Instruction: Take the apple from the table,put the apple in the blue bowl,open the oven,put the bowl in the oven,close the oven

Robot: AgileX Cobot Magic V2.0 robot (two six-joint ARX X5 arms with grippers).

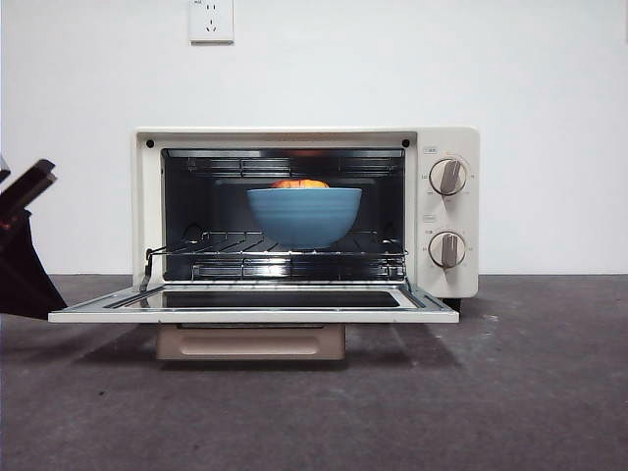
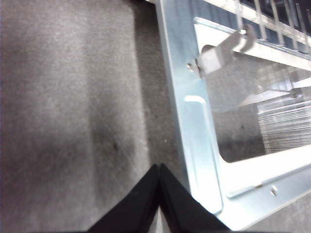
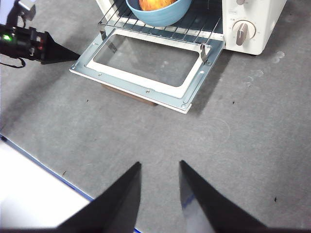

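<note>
The oven (image 1: 446, 137) stands open, its glass door (image 1: 255, 316) folded down flat over the table (image 1: 510, 392). On the wire rack inside sits the blue bowl (image 1: 304, 216), with the apple (image 1: 300, 183) showing above its rim. From the right wrist view, the bowl (image 3: 163, 14) holds the apple (image 3: 155, 4). My left gripper (image 2: 158, 170) is shut on nothing, just beside the door's left front corner (image 2: 214, 194); it shows dark at the left edge (image 1: 44, 294) and pointing at the door (image 3: 73, 56). My right gripper (image 3: 159, 167) hangs open, well back from the oven.
The beige bar handle (image 1: 250, 341) sits under the lowered door. Two grey knobs (image 1: 447, 177) are on the oven's right panel. A white wall with a socket (image 1: 211, 20) rises behind. A white strip with a blue edge (image 3: 29, 194) borders the table near the right arm.
</note>
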